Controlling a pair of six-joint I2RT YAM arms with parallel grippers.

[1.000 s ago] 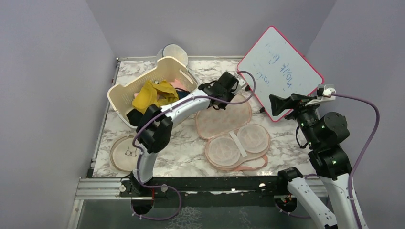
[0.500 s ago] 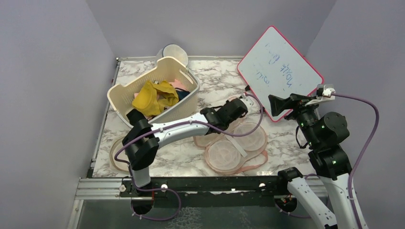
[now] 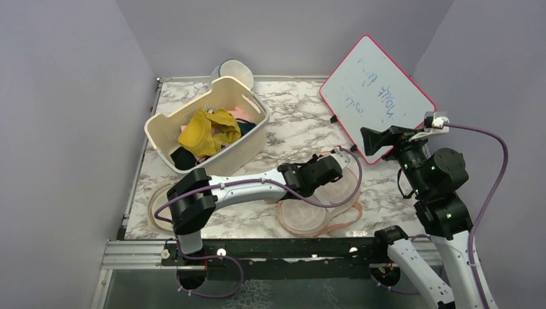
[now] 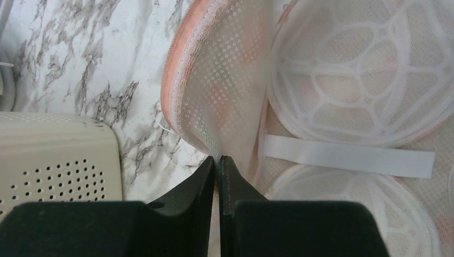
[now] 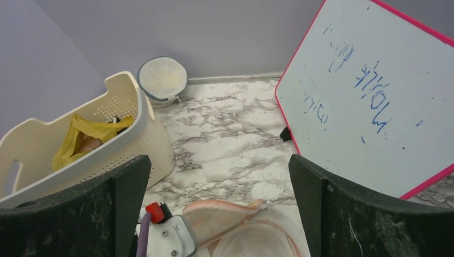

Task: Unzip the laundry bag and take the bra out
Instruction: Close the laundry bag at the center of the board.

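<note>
The peach laundry bag [image 3: 308,219] lies open near the table's front, with two white mesh domes [image 4: 364,80] and a white strap [image 4: 348,155] showing inside. My left gripper [image 3: 333,168] is shut on the edge of the bag's mesh-lined flap [image 4: 219,96] and holds it raised beside the domes; its fingertips [image 4: 218,159] pinch the fabric. The mustard-yellow bra [image 3: 206,132] lies in the cream basket [image 3: 158,119], also seen in the right wrist view [image 5: 85,136]. My right gripper [image 3: 373,138] is open and empty, raised above the table to the right of the bag.
A pink-framed whiteboard [image 3: 376,96] leans at the back right. A round white mesh case [image 3: 233,69] stands behind the basket. A small cream disc [image 3: 158,209] lies at the front left. Pink and dark garments sit in the basket with the bra.
My left gripper has swung from the far side toward the front right, pulling the bag's flap with it toward the domes. The right arm has barely moved.
</note>
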